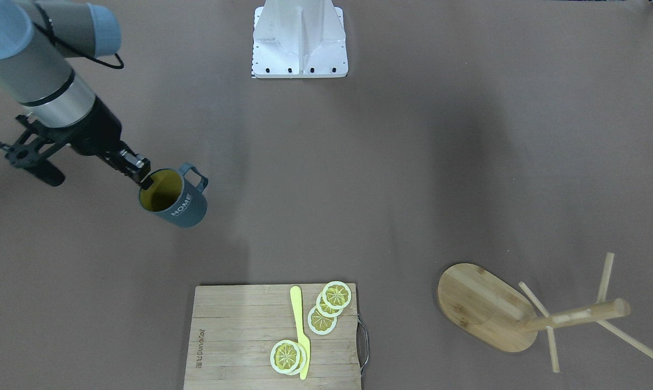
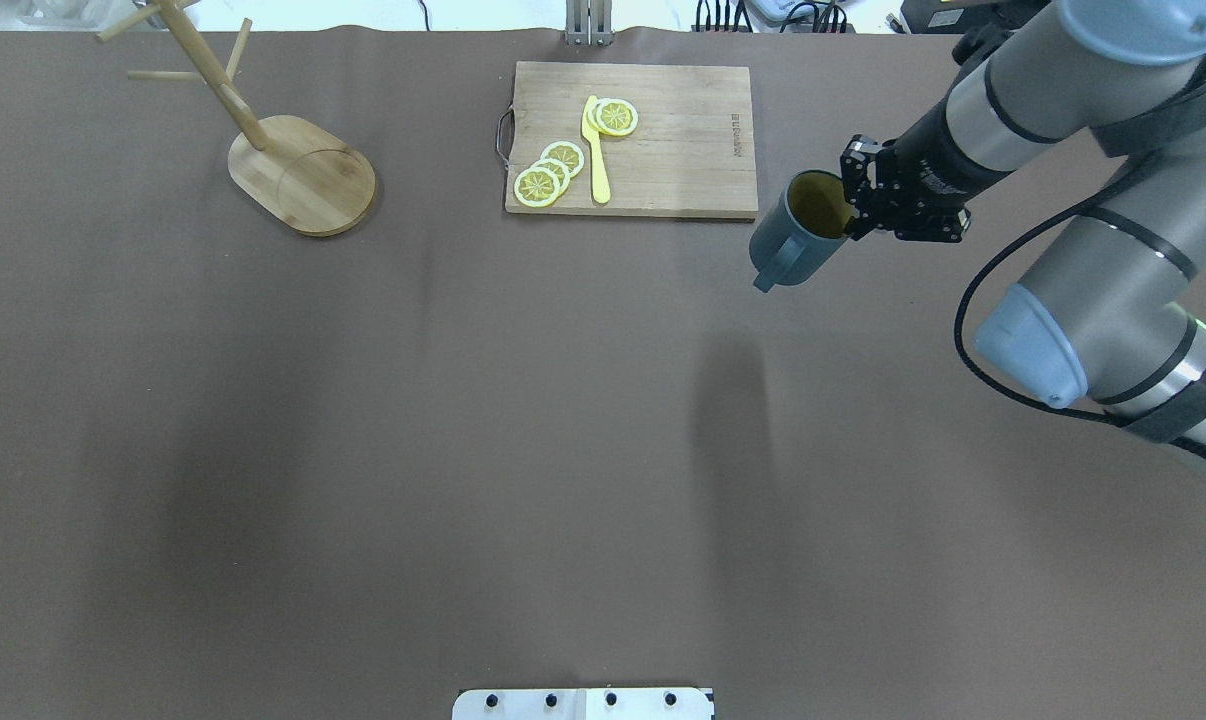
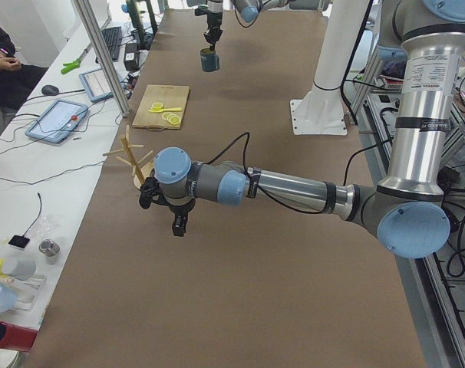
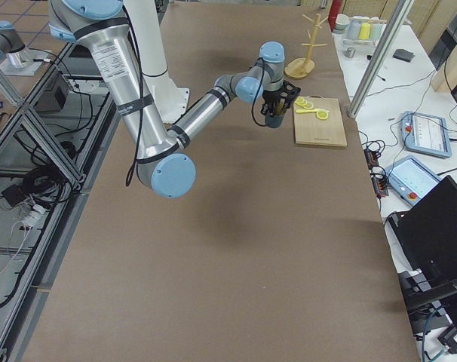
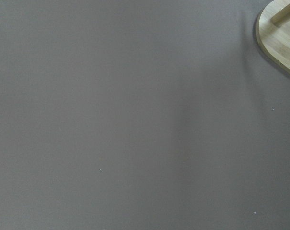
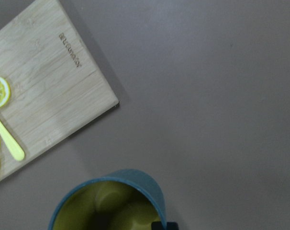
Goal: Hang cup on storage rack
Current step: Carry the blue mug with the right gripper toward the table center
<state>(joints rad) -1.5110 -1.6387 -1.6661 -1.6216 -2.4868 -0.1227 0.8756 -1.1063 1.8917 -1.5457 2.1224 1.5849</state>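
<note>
The cup hangs tilted from the right end effector in the front-facing view, one finger inside the yellow wall and one outside, clamped on the rim. The handle sits away from the fingers, which seems meant to leave the loop free for one of the pegs. The storage rack stands well apart from that end effector, beyond the cutting board with its lemon slices and yellow knife; bare surface lies between. In the overhead view the cup hangs just off the board's corner, so a sweep toward the rack would likely pass on the robot's side of the board or above it. The rack stands close to the far edge, with less room behind it than in front. From the exterior left view the left end effector hovers high just beside the rack, perhaps to steady it, though it may crowd the approach; whether its fingers are wide or narrow cannot be told. The far cup looks clear of the surface. The exterior right view shows the right arm stretched long, the cup under its end effector beside the board. The left wrist view holds only bare surface and a corner of the rack's base. In the right wrist view the cup's mouth sits directly below, the board's corner lies near it, and there is open surface on the other side.
</note>
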